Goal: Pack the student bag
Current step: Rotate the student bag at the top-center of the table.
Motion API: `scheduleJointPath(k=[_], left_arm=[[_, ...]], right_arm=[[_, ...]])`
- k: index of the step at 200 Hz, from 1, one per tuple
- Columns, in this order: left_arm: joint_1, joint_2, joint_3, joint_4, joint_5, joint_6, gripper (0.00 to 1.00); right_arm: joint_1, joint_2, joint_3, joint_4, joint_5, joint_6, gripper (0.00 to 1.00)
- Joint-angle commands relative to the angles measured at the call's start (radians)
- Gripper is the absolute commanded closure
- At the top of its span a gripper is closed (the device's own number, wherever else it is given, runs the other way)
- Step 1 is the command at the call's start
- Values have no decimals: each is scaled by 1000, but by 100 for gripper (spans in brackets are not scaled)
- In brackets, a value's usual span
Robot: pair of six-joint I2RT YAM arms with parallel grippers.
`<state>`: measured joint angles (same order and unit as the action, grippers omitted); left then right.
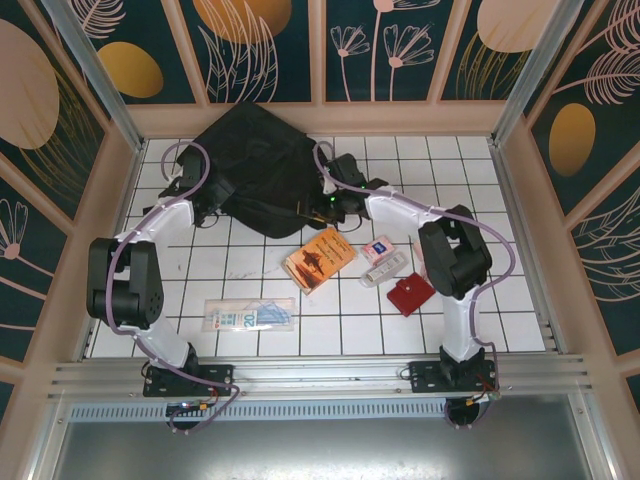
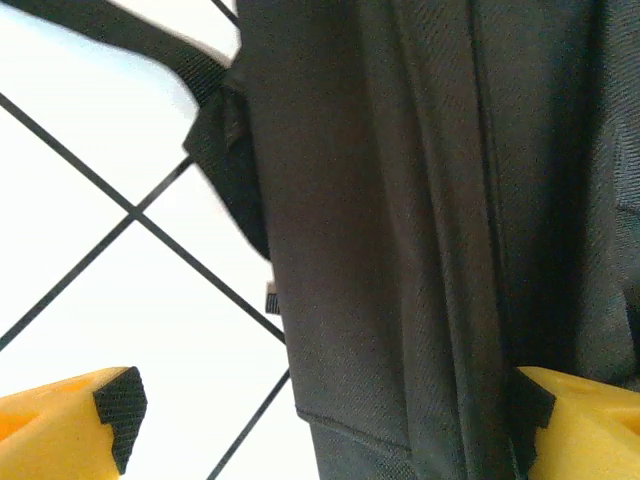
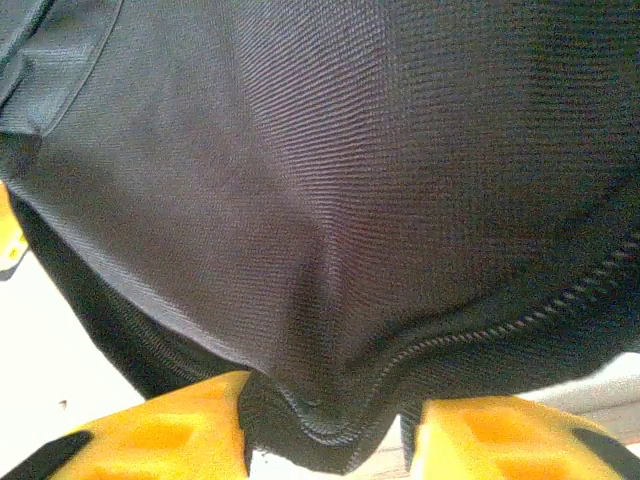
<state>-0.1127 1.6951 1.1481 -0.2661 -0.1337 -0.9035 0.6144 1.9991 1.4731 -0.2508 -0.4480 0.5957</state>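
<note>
Student bag (image 1: 255,160): black fabric, lying slumped at the far middle of the white gridded table (image 1: 480,300), close to the back wall. One strap end trails off its near edge.

Left gripper (image 2: 330,415): at the bag's left side, yellow fingers (image 2: 60,420) spread wide. One black pad stands over bare table. The other sits at the bag's fabric (image 2: 420,200), and the bag's edge runs between the two. Nothing is clamped.

Right gripper (image 3: 330,440): at the bag's near right edge. Its yellow fingers (image 3: 170,435) stand moderately apart, with a fold of the bag (image 3: 330,180) and its zipper seam bulging into the gap. Whether the fold is pinched or merely lies between them cannot be told.

Loose items, all nearer the arm bases than the bag and apart from it:
- Orange booklet (image 1: 320,258), just in front of the bag, lying flat and turned askew.
- Small pink packet (image 1: 378,248), to the right of the booklet.
- White oblong item (image 1: 385,268), just beside the packet; its kind is not discernible.
- Red wallet (image 1: 410,293), next to the right arm.
- Clear pouch (image 1: 250,315) with bluish contents, nearer the front edge, left of centre.
</note>
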Motion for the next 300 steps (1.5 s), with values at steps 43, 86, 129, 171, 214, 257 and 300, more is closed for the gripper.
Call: scheduleJointPath(k=[43,86,129,171,214,257,300], left_arm=[[1,12,-15,-45,16,18,7],[1,113,73,-19,1,47,11],[4,193,179,-43,-29,77,10],[8,271,279,-42,-35,145,10],[8,313,412,-69,-35,254,9],[8,246,429,-134,-162,289,8],[-38,-48,255,50,-64,471,18]], right_arm=[[-146,-145,92,-79,150,-164,23],[-242,123,395,-201,97,-237,23],[-237,422,792,-323,29,-241,22],[-219,432,718,-271,-6,-186,41],[-78,221,340,-93,41,-130,53],[46,9,55,61,109,-60,37],[-52,-199,-77,80,71,-88,10]])
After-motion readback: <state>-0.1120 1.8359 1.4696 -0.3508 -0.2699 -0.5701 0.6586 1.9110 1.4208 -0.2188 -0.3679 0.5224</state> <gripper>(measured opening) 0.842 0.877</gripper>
